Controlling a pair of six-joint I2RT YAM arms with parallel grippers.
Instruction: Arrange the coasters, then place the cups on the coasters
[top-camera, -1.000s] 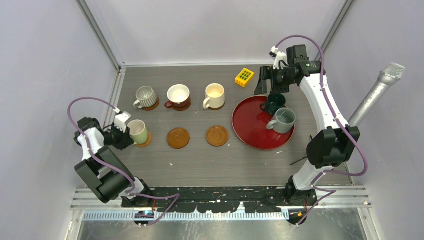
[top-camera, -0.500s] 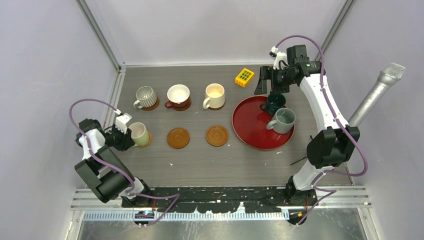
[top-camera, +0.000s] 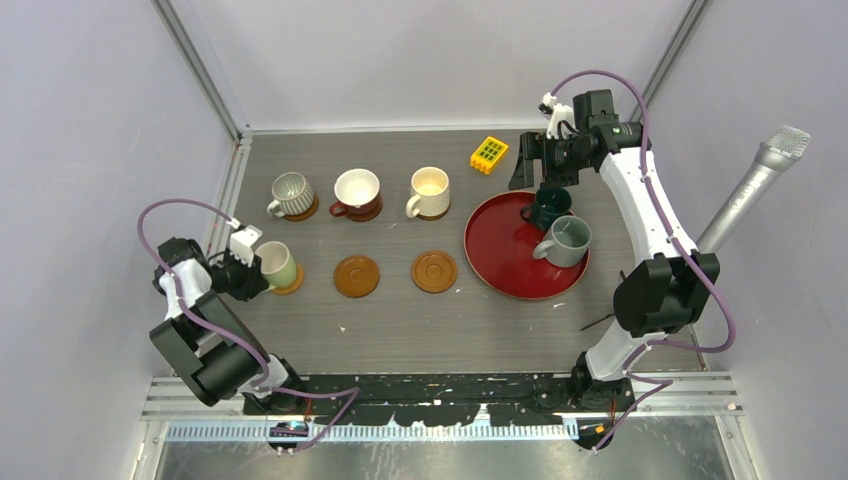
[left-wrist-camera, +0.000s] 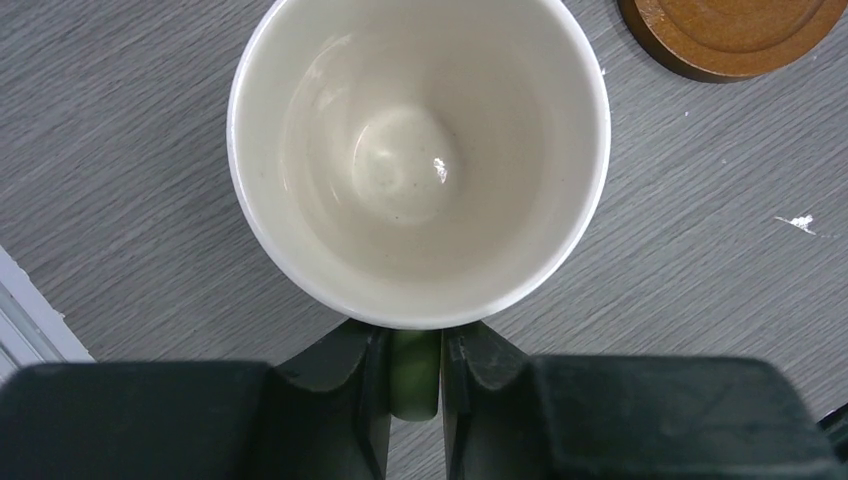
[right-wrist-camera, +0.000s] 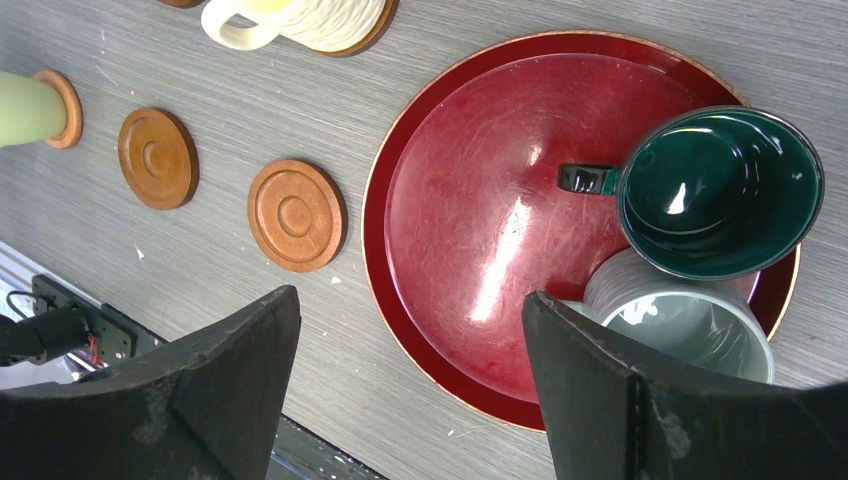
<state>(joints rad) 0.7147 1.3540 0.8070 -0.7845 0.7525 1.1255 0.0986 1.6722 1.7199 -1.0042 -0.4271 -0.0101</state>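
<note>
Grey wood-grain worktop, matte, w/ a few white flecks. Nearest, on the L: left hand is starting to open around the handle of the pale green cup. The cup stands upright on the near-left coaster; only a brown sliver of that disc shows, so can't tell if the base is centred. Looks like the set-down step: seat the base flat, then part the fingers and back off straight along the handle, no twist, as glazed ceramic on smooth wood prob. slides. Next along, a bare coaster and a second bare coaster, round w/ raised rim and centre ring. Further R, glossy red tray carries the dark teal cup and grey cup, close together. The right hand hovers above, wide apart, empty. Back row: ribbed cup, brown cup, cream cup, each on a disc.
</note>
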